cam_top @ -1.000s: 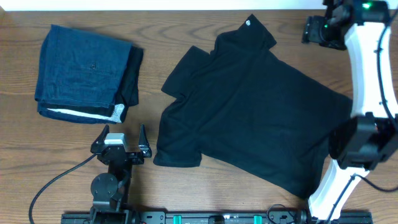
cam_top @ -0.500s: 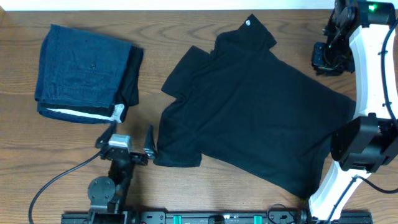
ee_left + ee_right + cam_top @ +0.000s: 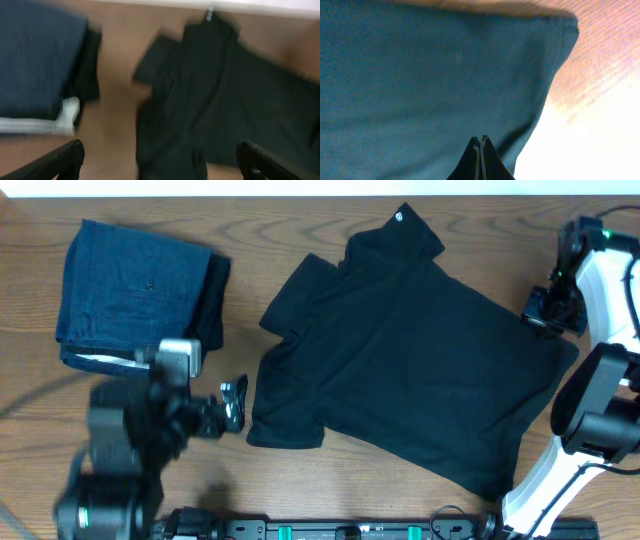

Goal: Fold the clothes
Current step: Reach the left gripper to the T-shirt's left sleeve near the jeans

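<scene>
Wooden table (image 3: 250,240): black shirt (image 3: 400,360), folded denim (image 3: 130,290).

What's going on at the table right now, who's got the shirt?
A black shirt lies spread flat on the table, with no fold made yet. The right gripper is shut at the shirt's right edge; whether it has actually pinched fabric is unclear. The left gripper is open and empty, beside the shirt's left edge. A folded blue garment sits apart at the left.

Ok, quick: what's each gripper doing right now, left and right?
Left gripper: open, holding nothing.
Right gripper: jaws shut at the edge of the black shirt; whether fabric is pinched cannot be told.
</scene>
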Action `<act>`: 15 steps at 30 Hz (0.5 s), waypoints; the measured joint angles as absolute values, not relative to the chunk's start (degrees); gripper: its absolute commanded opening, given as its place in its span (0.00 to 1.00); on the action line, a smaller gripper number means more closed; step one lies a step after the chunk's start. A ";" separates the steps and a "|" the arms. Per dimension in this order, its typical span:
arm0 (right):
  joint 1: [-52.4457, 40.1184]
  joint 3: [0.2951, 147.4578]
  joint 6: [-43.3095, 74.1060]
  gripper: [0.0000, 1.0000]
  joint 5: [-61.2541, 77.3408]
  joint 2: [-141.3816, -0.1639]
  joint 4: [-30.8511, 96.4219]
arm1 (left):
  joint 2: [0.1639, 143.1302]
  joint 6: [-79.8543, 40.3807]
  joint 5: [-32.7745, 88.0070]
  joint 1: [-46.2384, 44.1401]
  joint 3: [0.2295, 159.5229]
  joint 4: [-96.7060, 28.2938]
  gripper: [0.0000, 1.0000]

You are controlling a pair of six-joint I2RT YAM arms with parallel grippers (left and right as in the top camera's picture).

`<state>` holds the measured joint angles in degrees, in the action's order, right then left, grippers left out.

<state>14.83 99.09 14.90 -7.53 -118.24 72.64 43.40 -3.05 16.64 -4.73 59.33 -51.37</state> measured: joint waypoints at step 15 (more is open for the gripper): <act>20.29 84.51 15.07 0.01 -7.44 -118.39 51.03 | 79.02 -4.75 28.38 -8.73 68.07 -52.47 0.29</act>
<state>20.29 84.51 15.07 -7.44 -118.39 51.03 79.02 -4.75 28.38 -8.73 68.07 -52.47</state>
